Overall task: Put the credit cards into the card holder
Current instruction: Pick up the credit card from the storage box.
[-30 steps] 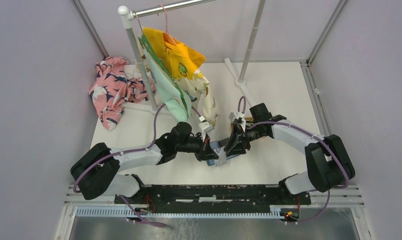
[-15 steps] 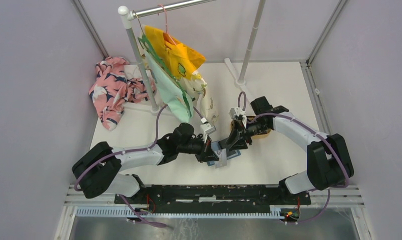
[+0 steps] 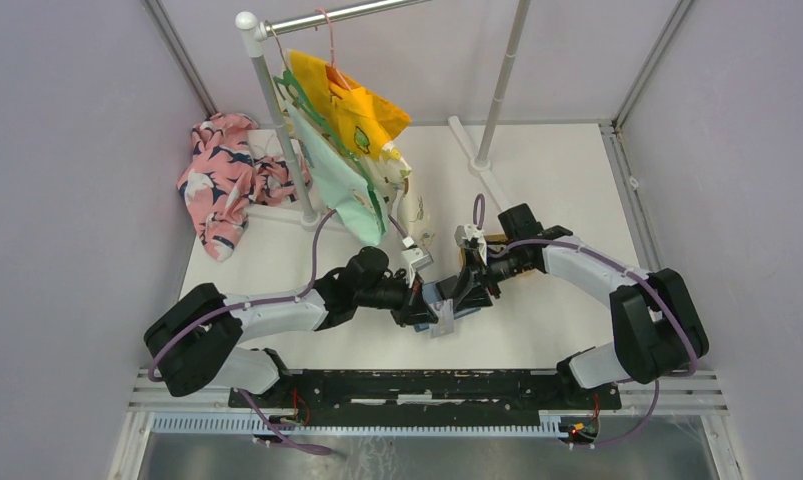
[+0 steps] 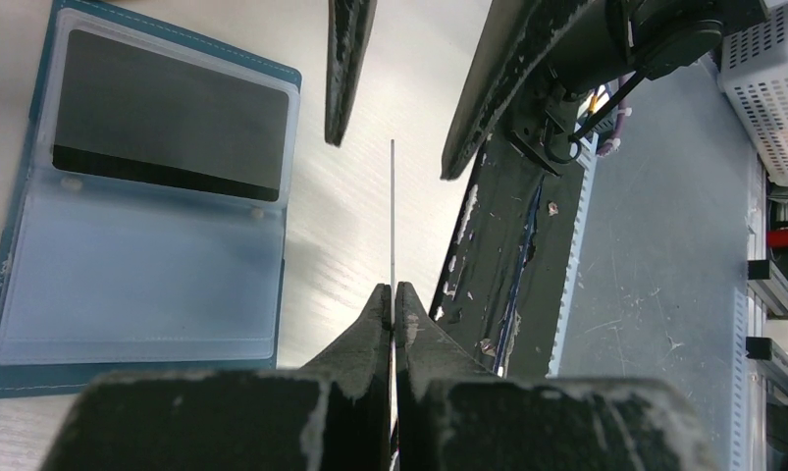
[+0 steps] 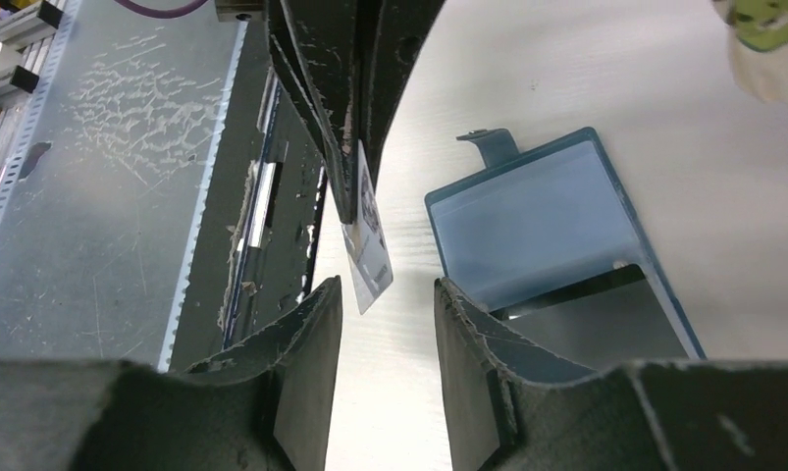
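Observation:
The card holder (image 4: 139,211) lies open and flat on the white table, teal with clear slots. A dark credit card (image 4: 171,116) sits in one slot. My left gripper (image 4: 393,287) is shut on another credit card (image 5: 368,250), held upright on its edge beside the holder; its face looks pale with printing. My right gripper (image 5: 385,309) is open. Its fingers (image 5: 309,339) stand on either side of that card's free end without touching it. In the top view both grippers meet over the card holder (image 3: 455,300) at the near middle of the table.
A clothes rack with hanging yellow and green garments (image 3: 352,135) stands behind the left arm. A floral cloth pile (image 3: 222,180) lies at the back left. A black rail (image 3: 427,385) runs along the near table edge. Something tan (image 3: 494,240) shows under the right arm.
My right gripper's jaws have spread a little wider and its wrist has shifted slightly beside the card. The left gripper keeps the card in the same place.

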`<state>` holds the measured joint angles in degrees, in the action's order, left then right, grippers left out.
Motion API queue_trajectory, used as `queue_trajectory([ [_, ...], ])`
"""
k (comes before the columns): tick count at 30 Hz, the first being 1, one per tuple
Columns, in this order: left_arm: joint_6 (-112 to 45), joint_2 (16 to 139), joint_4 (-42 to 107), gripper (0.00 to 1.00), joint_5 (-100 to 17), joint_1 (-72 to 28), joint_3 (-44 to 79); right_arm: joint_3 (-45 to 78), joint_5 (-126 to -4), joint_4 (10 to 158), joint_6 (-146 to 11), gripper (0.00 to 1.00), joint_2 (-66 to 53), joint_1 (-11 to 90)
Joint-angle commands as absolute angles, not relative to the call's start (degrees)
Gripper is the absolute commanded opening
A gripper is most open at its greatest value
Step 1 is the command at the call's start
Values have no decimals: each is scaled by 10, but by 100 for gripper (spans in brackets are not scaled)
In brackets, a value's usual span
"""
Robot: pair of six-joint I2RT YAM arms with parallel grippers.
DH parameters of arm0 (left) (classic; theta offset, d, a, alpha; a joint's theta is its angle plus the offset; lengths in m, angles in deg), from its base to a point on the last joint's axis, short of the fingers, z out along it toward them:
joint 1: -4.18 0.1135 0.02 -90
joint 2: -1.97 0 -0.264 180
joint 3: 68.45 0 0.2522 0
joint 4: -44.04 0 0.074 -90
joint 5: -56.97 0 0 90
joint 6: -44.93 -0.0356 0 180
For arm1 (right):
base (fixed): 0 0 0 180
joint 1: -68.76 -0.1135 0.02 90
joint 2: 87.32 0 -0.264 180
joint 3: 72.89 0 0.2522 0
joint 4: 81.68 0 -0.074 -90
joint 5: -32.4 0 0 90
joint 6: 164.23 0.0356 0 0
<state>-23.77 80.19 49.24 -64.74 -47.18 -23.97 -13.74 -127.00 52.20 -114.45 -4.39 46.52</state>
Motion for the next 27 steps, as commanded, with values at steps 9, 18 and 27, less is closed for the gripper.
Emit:
queue_trajectory([
  [9, -259, 805, 523, 2, -656, -477, -215, -135, -1301, 542, -1139, 19, -32, 427],
  [18, -240, 791, 498, 34, -630, -477, -219, -104, -1228, 498, -1156, 0, -19, 430],
  [27, -214, 728, 421, 51, -552, -498, -241, -97, -1227, 475, -1164, 0, -41, 498],
])
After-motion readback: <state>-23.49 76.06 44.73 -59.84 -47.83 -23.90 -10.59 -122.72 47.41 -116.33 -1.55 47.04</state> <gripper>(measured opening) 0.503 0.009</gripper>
